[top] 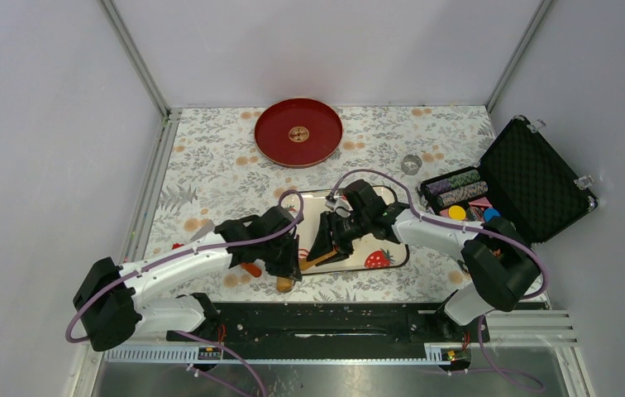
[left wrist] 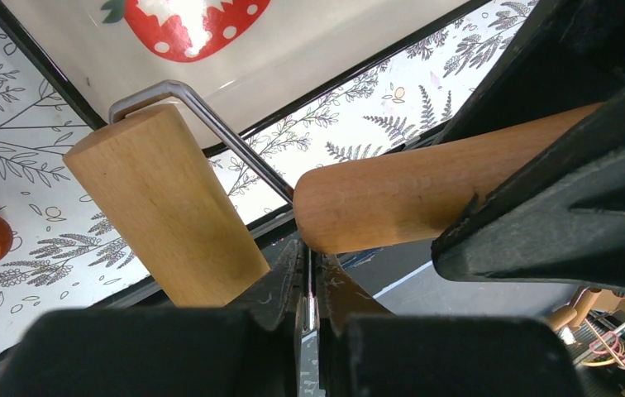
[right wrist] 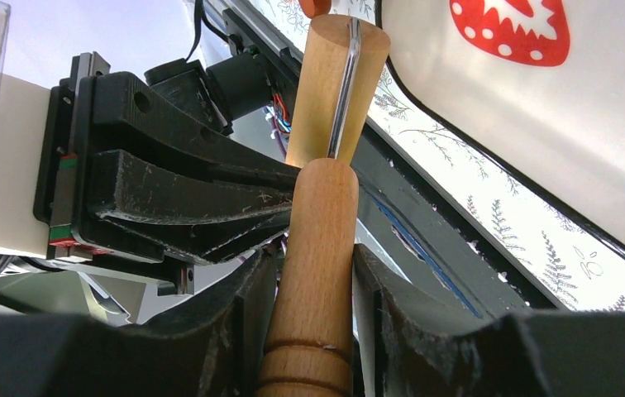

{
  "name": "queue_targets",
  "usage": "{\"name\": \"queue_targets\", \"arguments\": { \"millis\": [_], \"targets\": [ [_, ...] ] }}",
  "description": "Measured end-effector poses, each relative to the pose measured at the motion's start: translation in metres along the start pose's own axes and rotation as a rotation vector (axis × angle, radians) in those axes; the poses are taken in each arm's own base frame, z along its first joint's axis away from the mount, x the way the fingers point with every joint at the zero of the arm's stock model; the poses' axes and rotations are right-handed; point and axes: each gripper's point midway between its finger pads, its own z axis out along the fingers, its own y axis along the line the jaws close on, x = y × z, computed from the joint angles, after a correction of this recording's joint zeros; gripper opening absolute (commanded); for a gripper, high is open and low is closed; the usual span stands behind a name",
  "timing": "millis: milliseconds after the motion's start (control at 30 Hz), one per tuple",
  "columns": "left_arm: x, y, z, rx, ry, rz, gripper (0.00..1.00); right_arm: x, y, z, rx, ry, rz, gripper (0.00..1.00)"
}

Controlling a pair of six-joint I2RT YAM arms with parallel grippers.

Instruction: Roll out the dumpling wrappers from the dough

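Note:
A small wooden dough roller with a bent metal rod hangs between both grippers over the near left edge of the strawberry-print tray (top: 398,252). My left gripper (top: 293,263) is shut on the metal rod (left wrist: 226,141), right where it enters the handle; its midpoint is low in its wrist view (left wrist: 309,273), with the roller drum (left wrist: 164,207) beside it. My right gripper (top: 331,246) is closing on the wooden handle (right wrist: 317,248), its midpoint low in its wrist view (right wrist: 316,285). A small pale round spot (top: 298,133) sits at the centre of the red plate; I cannot tell whether it is a dumpling wrapper.
The red plate (top: 276,141) stands at the back centre. An open black case (top: 532,178) with stacked chips (top: 458,190) is at the right, with a small clear cup (top: 411,164) beside it. An orange object (top: 251,270) lies under the left arm.

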Motion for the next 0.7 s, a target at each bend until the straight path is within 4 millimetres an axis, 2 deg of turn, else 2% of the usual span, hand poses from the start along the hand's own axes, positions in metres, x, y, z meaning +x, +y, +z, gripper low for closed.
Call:
{"name": "queue_targets", "arguments": {
  "millis": [200, 300, 367, 400, 500, 533, 600, 700],
  "targets": [
    [0.001, 0.0, 0.0, -0.005, -0.002, 0.005, 0.0, 0.001, -0.002, 0.0, 0.009, 0.001, 0.008, 0.4],
    [0.002, 0.0, 0.0, -0.004, 0.0, 0.009, 0.0, 0.003, -0.007, 0.0, 0.028, 0.006, 0.013, 0.23],
    [0.002, -0.001, 0.001, -0.005, 0.001, 0.01, 0.02, 0.003, -0.008, 0.0, 0.031, 0.008, 0.011, 0.05],
    [0.002, -0.001, 0.001, -0.005, 0.002, 0.01, 0.1, 0.003, -0.008, 0.0, 0.032, 0.009, 0.009, 0.0],
    [0.002, -0.001, 0.001, -0.005, 0.001, 0.009, 0.49, 0.004, -0.009, -0.001, 0.035, 0.01, 0.004, 0.0],
    [0.001, -0.003, 0.001, -0.002, -0.002, 0.005, 0.59, 0.004, -0.01, 0.0, 0.04, 0.009, 0.003, 0.0],
    [-0.004, -0.008, -0.001, 0.012, -0.015, 0.011, 0.69, 0.004, -0.013, 0.0, 0.052, 0.004, 0.002, 0.0],
    [-0.014, -0.02, -0.005, 0.046, -0.046, 0.01, 0.78, 0.005, -0.02, -0.001, 0.085, 0.003, 0.002, 0.0]
  ]
}}
